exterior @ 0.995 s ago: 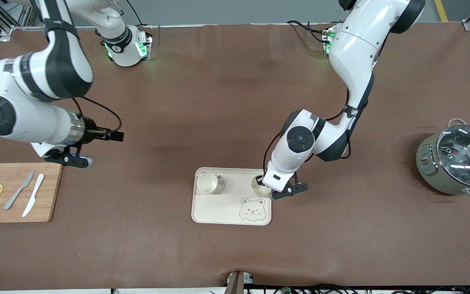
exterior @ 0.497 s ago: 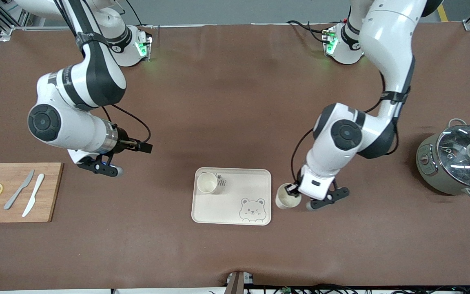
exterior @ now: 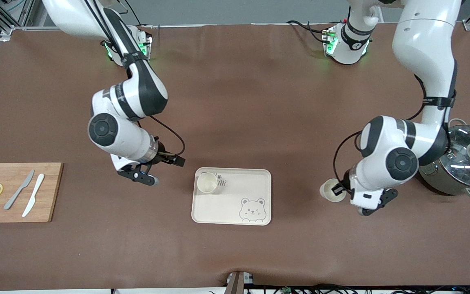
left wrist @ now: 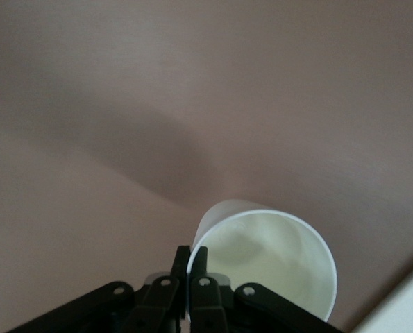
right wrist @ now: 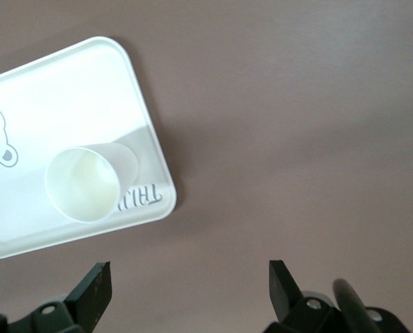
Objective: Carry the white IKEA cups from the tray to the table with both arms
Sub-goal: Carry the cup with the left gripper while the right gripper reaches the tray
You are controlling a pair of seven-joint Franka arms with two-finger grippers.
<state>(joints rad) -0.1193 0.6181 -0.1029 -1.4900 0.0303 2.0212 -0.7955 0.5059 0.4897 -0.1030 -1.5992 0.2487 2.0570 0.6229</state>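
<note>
Cups are now split between two places: over the last second the left arm has lifted one off the tray [exterior: 259, 179] and carried it toward its own end of the table [exterior: 235, 102], and the right arm has swung in from beside the cutting board toward the tray. Nearest the front camera among the task's things, the bear drawing [exterior: 252, 210] sits at the tray's near corner, a winking face in grey line. A little farther from the camera, the carried cup [exterior: 332, 191] hangs low over bare brown table between the tray and the lidded pot [exterior: 455, 163], the left gripper [exterior: 338, 188] pinched shut on its rim, one finger inside the wall and one outside, as the left wrist view shows; it has not touched down. The remaining cup [exterior: 207, 183] stands upright in the tray's far corner toward the right arm's end, just beside grey lettering that is partly hidden and reads only as "TAIJ" in the right wrist view. The right gripper [exterior: 142, 176] hovers over the table just beside that corner, jaws spread wide and empty. Judging by this, half the job is nearly done, and the second cup looks set to be the right arm's.
</note>
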